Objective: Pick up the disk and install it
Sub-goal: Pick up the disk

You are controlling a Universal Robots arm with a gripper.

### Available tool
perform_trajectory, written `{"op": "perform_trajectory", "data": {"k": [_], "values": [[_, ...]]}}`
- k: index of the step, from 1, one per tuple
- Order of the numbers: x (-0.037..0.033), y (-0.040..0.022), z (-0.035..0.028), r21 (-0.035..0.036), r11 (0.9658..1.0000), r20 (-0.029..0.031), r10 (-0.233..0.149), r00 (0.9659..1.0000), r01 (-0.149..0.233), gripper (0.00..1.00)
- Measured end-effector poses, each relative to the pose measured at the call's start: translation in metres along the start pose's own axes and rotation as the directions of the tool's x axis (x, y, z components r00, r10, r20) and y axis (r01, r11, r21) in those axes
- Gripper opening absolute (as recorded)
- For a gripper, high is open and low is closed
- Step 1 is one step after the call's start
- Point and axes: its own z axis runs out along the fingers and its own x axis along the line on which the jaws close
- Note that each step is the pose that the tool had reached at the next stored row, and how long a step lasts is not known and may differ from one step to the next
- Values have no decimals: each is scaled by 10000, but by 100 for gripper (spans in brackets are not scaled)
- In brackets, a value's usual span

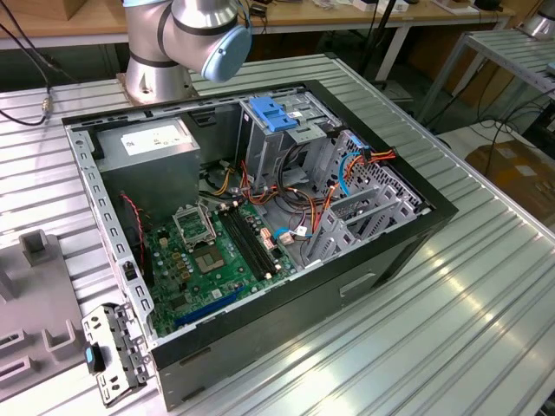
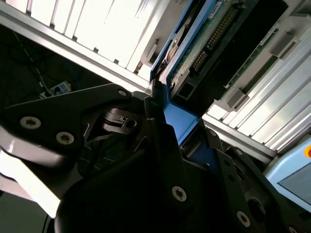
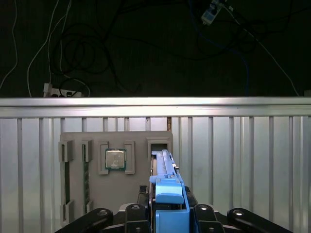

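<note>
Currently the end effector is clenched on the disk, held edge-on; keep the grip square, without twist. Blue bracket: 12 o'clock inside the case, exterior view.

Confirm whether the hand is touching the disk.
Touching: in the first wrist view the hand grips the disk from both sides, with no gap showing.
</note>
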Motion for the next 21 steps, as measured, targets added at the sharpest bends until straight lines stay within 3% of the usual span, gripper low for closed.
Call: {"op": "perform_trajectory", "data": {"k": [21], "values": [[-1, 0, -101, 1, 10000, 0, 0, 10000, 0, 37]]}}
